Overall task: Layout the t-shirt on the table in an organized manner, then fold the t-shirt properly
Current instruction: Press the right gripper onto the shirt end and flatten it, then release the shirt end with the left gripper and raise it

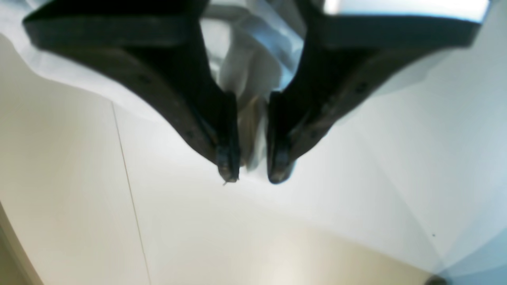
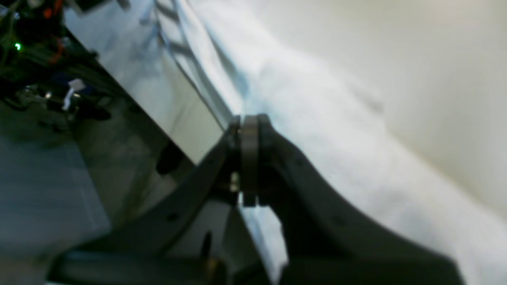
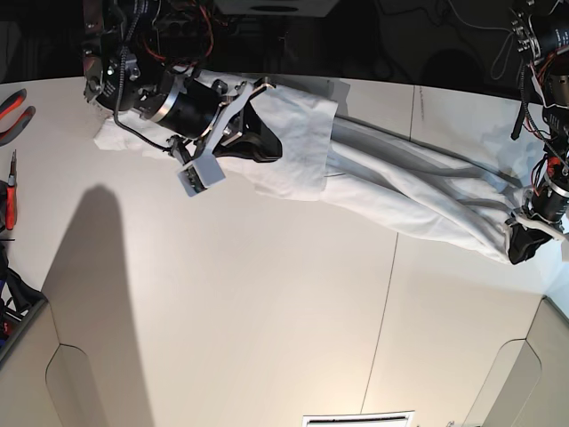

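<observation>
Left fingers (image 1: 253,174) pinching a bunched fold of the shirt (image 1: 253,67), tips just above the counter (image 1: 317,229). Right fingers (image 2: 249,158) pressed together over the shirt's edge, cloth spreading away to one side, counter edge and floor to the other. Stretched between both sets of fingers, twisted and wrinkled along the far side of the counter.
</observation>
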Robot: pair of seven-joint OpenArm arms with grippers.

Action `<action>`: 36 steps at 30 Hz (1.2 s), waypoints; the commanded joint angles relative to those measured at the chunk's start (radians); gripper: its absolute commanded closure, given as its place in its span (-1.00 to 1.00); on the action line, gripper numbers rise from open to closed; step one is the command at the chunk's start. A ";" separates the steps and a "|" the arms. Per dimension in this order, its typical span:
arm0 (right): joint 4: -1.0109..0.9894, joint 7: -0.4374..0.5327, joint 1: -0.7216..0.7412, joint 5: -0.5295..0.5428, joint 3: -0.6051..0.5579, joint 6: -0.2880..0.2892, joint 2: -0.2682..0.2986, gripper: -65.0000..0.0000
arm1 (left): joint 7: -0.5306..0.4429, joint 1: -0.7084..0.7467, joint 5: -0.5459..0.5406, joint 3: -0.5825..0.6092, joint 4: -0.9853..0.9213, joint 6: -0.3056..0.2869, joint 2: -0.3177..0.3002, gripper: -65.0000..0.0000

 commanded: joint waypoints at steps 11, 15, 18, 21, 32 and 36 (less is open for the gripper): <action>-0.193 0.109 -0.011 -0.104 0.002 0.008 0.045 1.00 | -0.025 -0.056 -0.027 -0.005 0.018 -0.009 -0.026 0.21; -0.317 0.109 0.055 -0.105 0.001 0.008 0.083 1.00 | -0.024 -0.056 -0.027 -0.005 0.018 -0.009 -0.026 0.21; -0.382 0.109 0.119 -0.122 0.002 0.008 0.118 1.00 | -0.024 -0.056 -0.027 -0.005 0.018 -0.009 -0.026 0.21; -0.408 0.109 0.173 -0.149 0.002 0.008 0.150 1.00 | -0.016 -0.056 -0.027 -0.005 0.018 -0.009 -0.028 0.21; -0.408 0.109 0.255 -0.194 0.001 0.006 0.198 1.00 | 0.119 -0.059 -0.220 -0.039 0.026 -0.009 -0.034 0.41; -0.408 0.109 0.253 -0.194 0.001 0.007 0.198 1.00 | 0.385 -0.058 -0.421 -0.037 0.114 -0.009 0.003 1.00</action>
